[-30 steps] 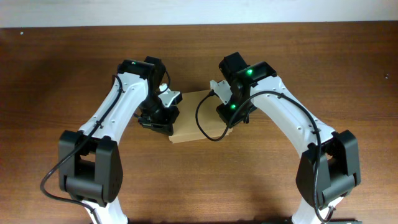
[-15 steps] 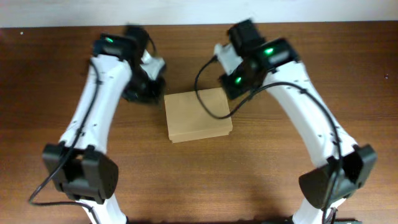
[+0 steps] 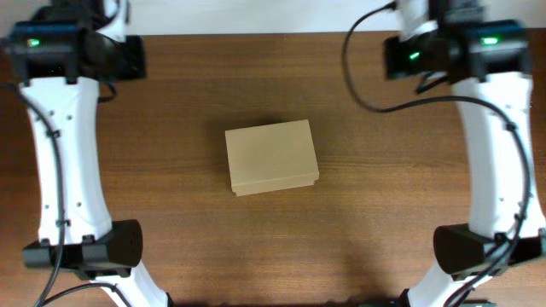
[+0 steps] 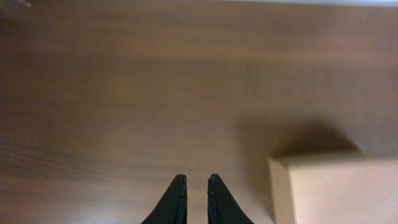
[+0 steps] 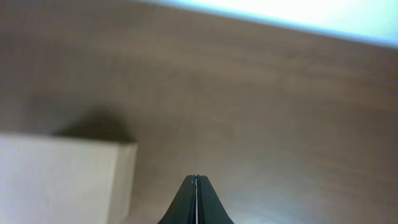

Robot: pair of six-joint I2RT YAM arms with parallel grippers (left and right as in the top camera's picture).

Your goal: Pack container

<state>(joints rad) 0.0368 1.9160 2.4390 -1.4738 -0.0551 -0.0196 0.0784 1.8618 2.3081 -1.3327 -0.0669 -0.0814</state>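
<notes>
The container [image 3: 271, 158] is a plain brown cardboard box lying in the middle of the table with its flap lid down flat. It also shows at the lower right of the left wrist view [image 4: 339, 190] and at the lower left of the right wrist view [image 5: 59, 180]. My left gripper [image 4: 196, 180] is held high, far back left of the box, its fingers a narrow gap apart and empty. My right gripper [image 5: 196, 178] is held high, far back right of the box, its fingers pressed together with nothing between them.
The dark wooden table [image 3: 384, 222] surrounds the box. Its far edge meets a white wall [image 5: 298, 15]. My two white arms stand along the left side [image 3: 64, 153] and the right side [image 3: 499, 153].
Both grippers have left the box, rising and pulling back, the left to the far left corner and the right to the far right corner. The box stays in place with its lid down.
</notes>
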